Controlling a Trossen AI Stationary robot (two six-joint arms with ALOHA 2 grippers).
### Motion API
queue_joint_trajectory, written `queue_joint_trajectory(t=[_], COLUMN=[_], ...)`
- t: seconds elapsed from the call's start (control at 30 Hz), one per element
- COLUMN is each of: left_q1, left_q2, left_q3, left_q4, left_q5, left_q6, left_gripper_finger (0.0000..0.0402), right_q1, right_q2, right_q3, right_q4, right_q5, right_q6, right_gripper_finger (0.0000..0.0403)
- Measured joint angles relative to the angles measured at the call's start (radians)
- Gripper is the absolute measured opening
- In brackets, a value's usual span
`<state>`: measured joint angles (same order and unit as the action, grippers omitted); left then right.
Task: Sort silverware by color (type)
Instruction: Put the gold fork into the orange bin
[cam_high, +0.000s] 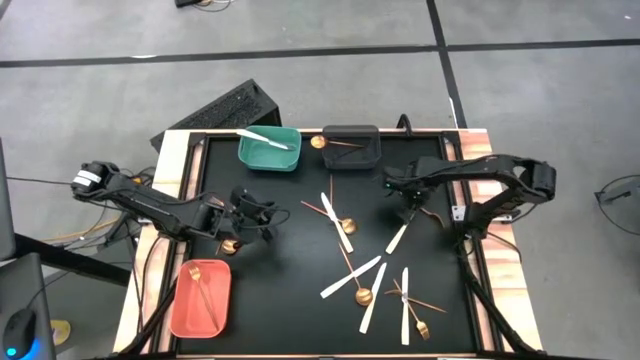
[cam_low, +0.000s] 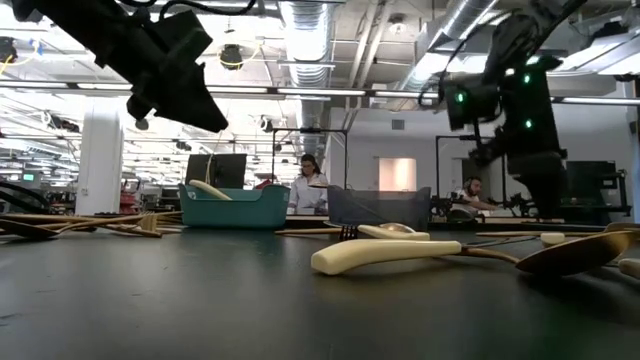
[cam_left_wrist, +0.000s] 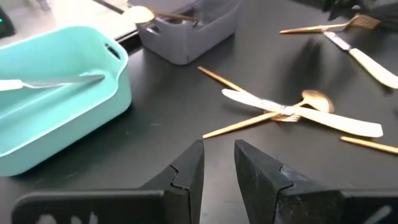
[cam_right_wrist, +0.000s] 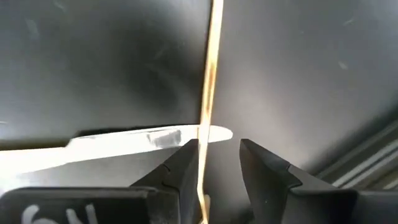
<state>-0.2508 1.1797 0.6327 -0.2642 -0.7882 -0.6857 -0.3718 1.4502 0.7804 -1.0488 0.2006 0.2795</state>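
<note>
- Scattered silverware, white plastic knives (cam_high: 350, 277) and thin gold utensils (cam_high: 415, 312), lay on the black table (cam_high: 285, 300), near side to centre.
- Salmon bin (cam_high: 212, 310) held one gold fork (cam_high: 199, 280).
- Left gripper (cam_high: 262, 214) hovered w/ narrow gap, nothing inside.
- Right gripper (cam_right_wrist: 219, 163) was part-open around a thin gold handle (cam_right_wrist: 211, 74), just above a white knife (cam_right_wrist: 124, 142).
- Far: teal bin (cam_high: 262, 157) w/ a knife, dark grey bin (cam_high: 365, 155) w/ a gold spoon.

Both arms are dark, almost black, made of slim jointed links with thin cables along them. The left arm (cam_high: 150, 203) has a white part at its outer end. The right arm (cam_high: 490, 175) carries small green lights. The fingers (cam_left_wrist: 264, 180) are matte black wedges.
</note>
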Motion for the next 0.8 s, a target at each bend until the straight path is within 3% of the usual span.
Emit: queue_joint_trajectory(t=[0.3, 0.5, 0.63, 0.8], left_q1=[-0.007, -0.007, -0.007, -0.007], left_q2=[0.001, 0.001, 0.001, 0.001], left_q3=[0.0, 0.0, 0.0, 0.0], left_q4=[-0.01, -0.014, -0.014, -0.014], left_q5=[0.004, 0.007, 0.021, 0.023], left_q6=[-0.006, -0.003, -0.002, 0.008], left_gripper_finger=[0.0077, 0.0077, 0.0077, 0.0077], right_q1=[-0.024, -0.004, 0.015, 0.023], right_q2=[0.076, 0.097, 0.067, -0.015], right_q3=[-0.06, -0.06, -0.064, -0.066], right_q4=[-0.024, -0.021, -0.027, -0.016], right_q5=[-0.019, -0.031, -0.029, -0.043], right_q6=[0.013, 0.015, 0.017, 0.019], right_gripper_finger=[0.0143, 0.0101, 0.0083, 0.009])
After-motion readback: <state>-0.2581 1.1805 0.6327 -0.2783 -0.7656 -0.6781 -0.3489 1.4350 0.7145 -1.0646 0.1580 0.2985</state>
